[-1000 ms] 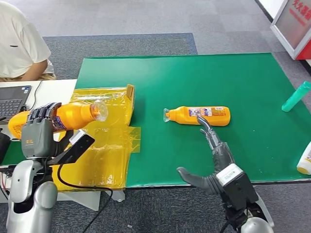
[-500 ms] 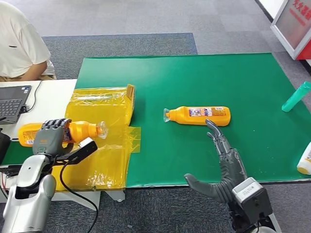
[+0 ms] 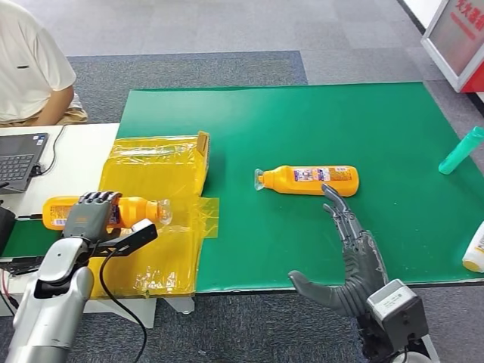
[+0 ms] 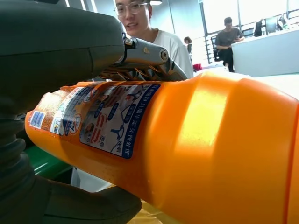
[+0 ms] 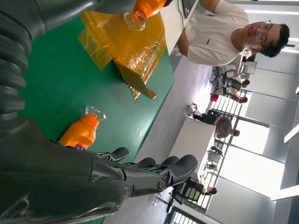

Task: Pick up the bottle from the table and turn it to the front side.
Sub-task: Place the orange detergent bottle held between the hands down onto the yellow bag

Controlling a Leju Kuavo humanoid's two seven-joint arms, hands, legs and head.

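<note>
Here, left hand [image 3: 90, 215] grips one orange bottle [image 3: 137, 209] mid-body.
Right hand [image 3: 357, 257] — fingers wide, holding nothing — near second bottle [image 3: 311, 180]; smooth, rigid, likely slippery: grasp mid-body.

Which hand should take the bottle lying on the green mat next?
Right, most likely. The right hand is open, its fingertips just short of the bottle on the mat. The left hand already holds another orange bottle over the yellow wrapping, far from it.
</note>
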